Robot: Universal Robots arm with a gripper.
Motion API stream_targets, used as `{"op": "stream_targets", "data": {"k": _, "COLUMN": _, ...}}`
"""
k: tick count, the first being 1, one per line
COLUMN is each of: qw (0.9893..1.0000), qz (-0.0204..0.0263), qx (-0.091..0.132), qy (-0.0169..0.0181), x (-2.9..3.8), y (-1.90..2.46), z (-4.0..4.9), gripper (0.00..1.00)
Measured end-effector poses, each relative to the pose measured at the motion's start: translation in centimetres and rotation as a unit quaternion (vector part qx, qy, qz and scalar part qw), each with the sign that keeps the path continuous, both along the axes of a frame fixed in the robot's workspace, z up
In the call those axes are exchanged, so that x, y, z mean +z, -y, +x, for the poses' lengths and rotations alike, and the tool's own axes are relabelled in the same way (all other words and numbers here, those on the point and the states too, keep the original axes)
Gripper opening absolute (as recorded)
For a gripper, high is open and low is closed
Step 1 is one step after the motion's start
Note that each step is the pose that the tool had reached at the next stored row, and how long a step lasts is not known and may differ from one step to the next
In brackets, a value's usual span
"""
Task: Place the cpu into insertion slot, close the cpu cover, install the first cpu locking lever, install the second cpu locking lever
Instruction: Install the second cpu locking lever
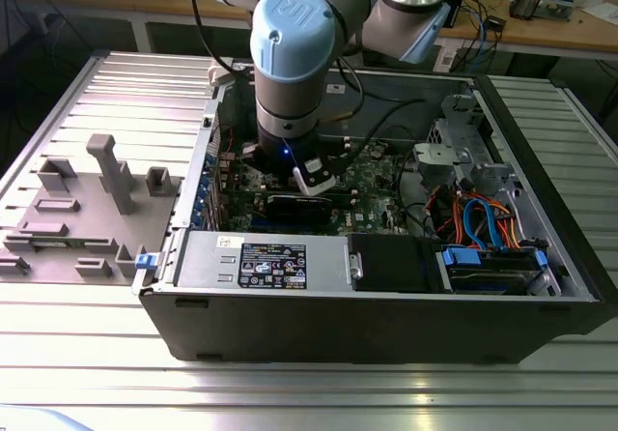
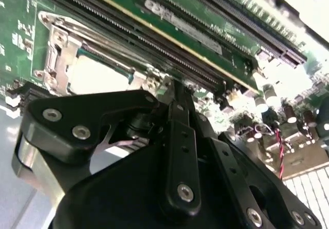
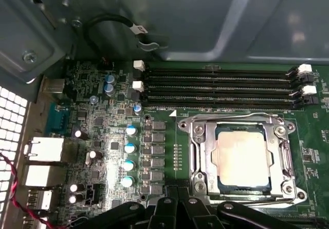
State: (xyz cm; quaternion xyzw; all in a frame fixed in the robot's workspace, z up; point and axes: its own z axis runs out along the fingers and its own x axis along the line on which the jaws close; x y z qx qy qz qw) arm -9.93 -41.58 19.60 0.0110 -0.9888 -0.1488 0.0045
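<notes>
end effector (image 3: 177, 208) beside cpu (image 3: 241, 157), cpu cover (image 3: 203, 152) closed

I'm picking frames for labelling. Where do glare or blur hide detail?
In the second wrist view, the cpu top is washed out by glare and the gripper linkage looms soft and close. In the first wrist view, the cpu is sharp with mild sheen. The exterior view is evenly lit.

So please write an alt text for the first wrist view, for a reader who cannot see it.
A silver-grey cpu sits in the insertion slot on a green circuit board, with the silvery cpu cover closed around it. Long black memory slots run beside the socket, and the black links of the tool show at the picture's edge.
</notes>
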Motion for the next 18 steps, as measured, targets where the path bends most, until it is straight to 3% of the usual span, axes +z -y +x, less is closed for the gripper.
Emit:
{"op": "stream_targets", "data": {"k": 4, "qw": 1.0, "qz": 0.0002, "qx": -0.001, "qy": 0.0, "x": 0.67, "y": 0.0, "z": -0.34, "gripper": 0.11}}
{"op": "stream_targets", "data": {"k": 6, "qw": 1.0, "qz": 0.0002, "qx": -0.001, "qy": 0.0, "x": 1.62, "y": 0.0, "z": -0.38, "gripper": 0.11}}
{"op": "stream_targets", "data": {"k": 8, "qw": 1.0, "qz": 0.0001, "qx": -0.001, "qy": -0.0001, "x": 2.16, "y": 0.01, "z": -0.4, "gripper": 0.11}}
{"op": "stream_targets", "data": {"k": 18, "qw": 1.0, "qz": 0.0002, "qx": -0.002, "qy": 0.0, "x": 2.21, "y": 0.0, "z": -0.39, "gripper": 0.11}}
